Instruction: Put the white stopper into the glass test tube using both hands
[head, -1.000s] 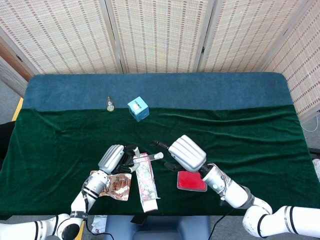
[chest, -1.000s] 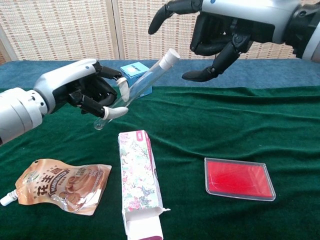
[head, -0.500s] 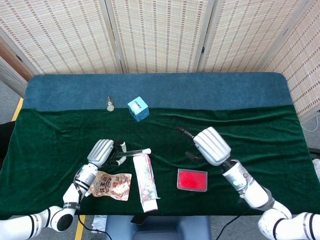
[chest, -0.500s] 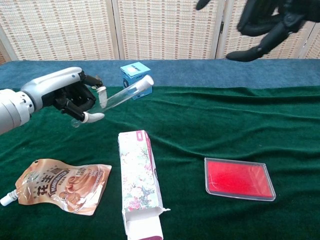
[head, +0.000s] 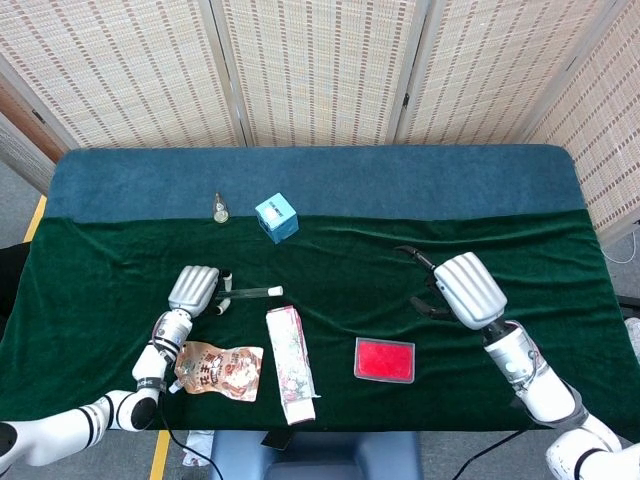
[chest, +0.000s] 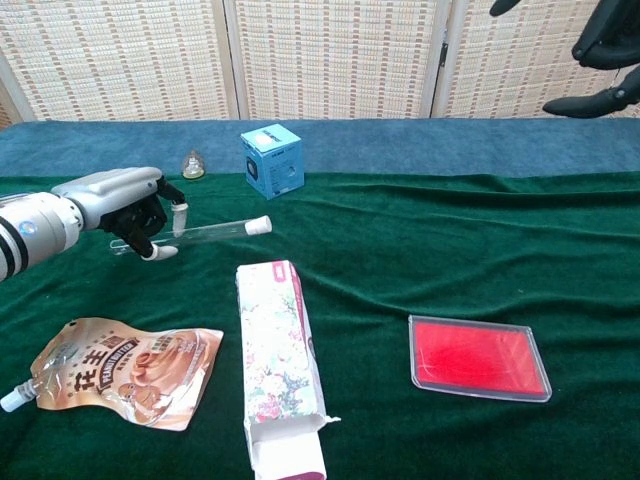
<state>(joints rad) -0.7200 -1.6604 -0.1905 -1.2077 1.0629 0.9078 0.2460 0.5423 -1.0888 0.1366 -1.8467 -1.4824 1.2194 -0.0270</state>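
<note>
The glass test tube (chest: 208, 232) lies almost level just above the green cloth, with the white stopper (chest: 260, 224) sitting in its right end. My left hand (chest: 128, 206) holds the tube's closed end between its fingers. In the head view the same hand (head: 195, 290) is at the left, with the tube (head: 248, 292) and the stopper (head: 275, 290) pointing right. My right hand (head: 455, 290) hovers far to the right with its fingers spread and nothing in them. Only its dark fingertips (chest: 590, 100) show at the top right of the chest view.
A floral carton (chest: 278, 370) lies just below the tube, with a snack pouch (chest: 125, 370) to its left. A red tray (chest: 478, 357) sits under the right hand's side. A blue box (chest: 272, 160) and a small bottle (chest: 193, 164) stand at the back.
My left hand has moved left and down with the tube, which has tipped from steeply raised to nearly level. My right hand has drawn away to the right.
</note>
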